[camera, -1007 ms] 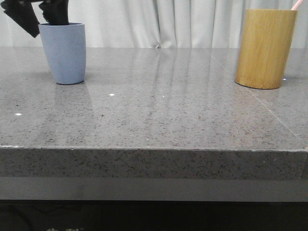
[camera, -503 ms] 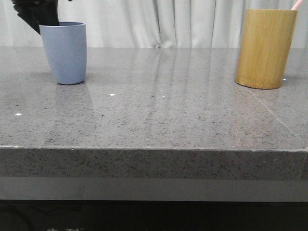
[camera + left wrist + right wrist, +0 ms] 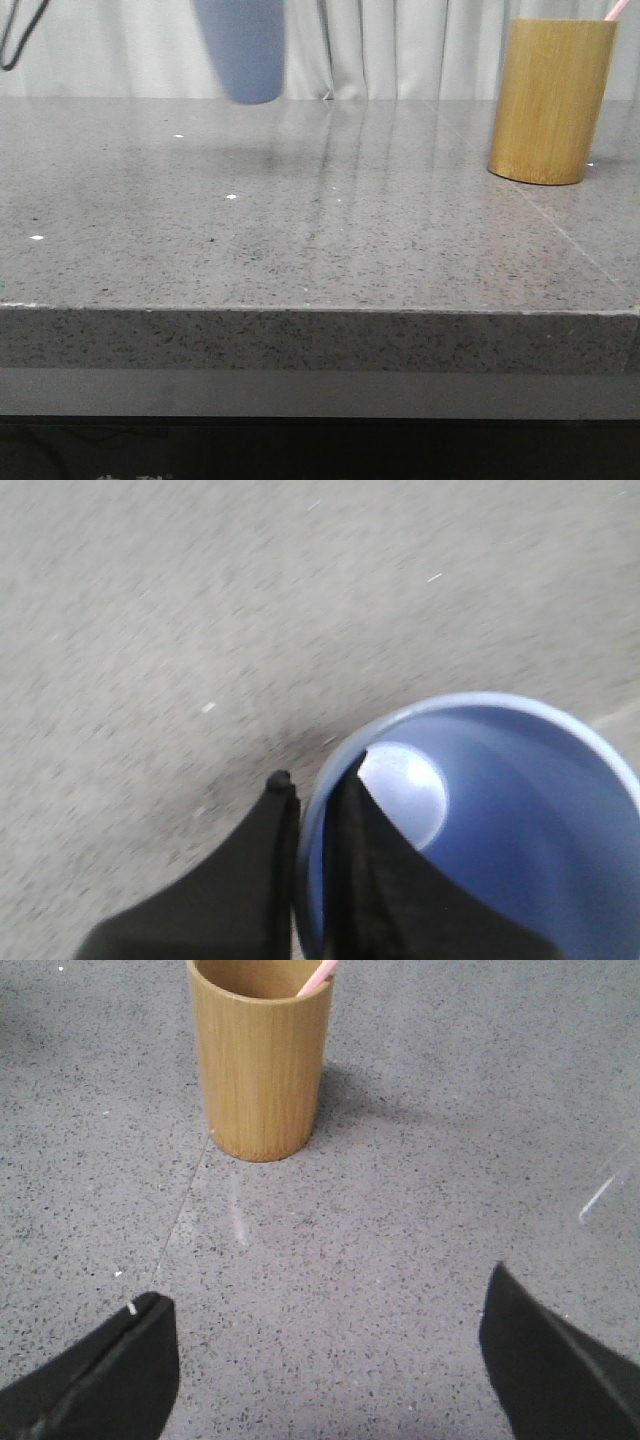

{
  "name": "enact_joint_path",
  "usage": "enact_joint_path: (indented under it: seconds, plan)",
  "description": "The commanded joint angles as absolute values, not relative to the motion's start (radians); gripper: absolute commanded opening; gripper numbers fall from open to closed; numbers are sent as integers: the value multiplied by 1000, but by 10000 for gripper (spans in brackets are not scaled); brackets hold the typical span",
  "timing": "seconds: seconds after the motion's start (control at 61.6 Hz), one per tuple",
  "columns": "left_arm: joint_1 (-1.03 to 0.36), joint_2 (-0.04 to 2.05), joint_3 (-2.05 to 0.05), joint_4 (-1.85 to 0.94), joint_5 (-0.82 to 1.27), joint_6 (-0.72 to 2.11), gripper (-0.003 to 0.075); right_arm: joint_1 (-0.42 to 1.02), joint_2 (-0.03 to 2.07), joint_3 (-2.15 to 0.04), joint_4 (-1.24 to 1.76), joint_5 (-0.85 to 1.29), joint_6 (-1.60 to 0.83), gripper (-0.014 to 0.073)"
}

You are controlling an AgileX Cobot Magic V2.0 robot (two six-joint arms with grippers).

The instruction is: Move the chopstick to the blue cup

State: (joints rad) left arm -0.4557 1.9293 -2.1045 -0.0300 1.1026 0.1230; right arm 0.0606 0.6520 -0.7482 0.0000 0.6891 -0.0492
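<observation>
On my left wrist feed the left gripper (image 3: 310,790) shows two matte black fingers (image 3: 255,880), wedge-shaped, broad at the base and tapering to narrow tips; one tip ends in a small rounded nub. On my right wrist feed the right gripper (image 3: 320,1350) shows the same plain black, blunt, angular fingers (image 3: 110,1370). I see no markings or screws, but a black cable loops down beside the left arm.

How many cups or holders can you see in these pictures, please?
2: the blue cup, lifted off the table with the left gripper pinching its rim, and the bamboo holder standing at the far right.
</observation>
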Motion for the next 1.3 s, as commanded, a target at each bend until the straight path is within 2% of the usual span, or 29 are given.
enact_joint_path:
  seconds: [0.0, 0.373, 0.731, 0.812, 0.942, 1.039, 1.283]
  plan:
    - [-501, 1882, -2163, -39, 1021, 116, -19, 60, 657, -784, 0, 627, -55, 622]
    - [-605, 2057, -2315, -41, 1072, 116, -19, 60, 657, -784, 0, 635, -55, 622]
    - [-614, 2116, -2329, -44, 1100, 116, -16, 60, 657, -784, 0, 636, -55, 622]
    - [-614, 2116, -2329, -44, 1102, 116, 33, 60, 657, -784, 0, 636, -55, 622]
    - [-614, 2116, -2329, -44, 1100, 116, 216, 60, 657, -784, 0, 636, -55, 622]
    - [-614, 2114, -2329, -53, 1100, 116, 312, 60, 657, -784, 0, 636, -55, 622]
    - [-614, 2085, -2329, -59, 1100, 116, 323, 41, 657, -786, 0, 613, -8, 622]
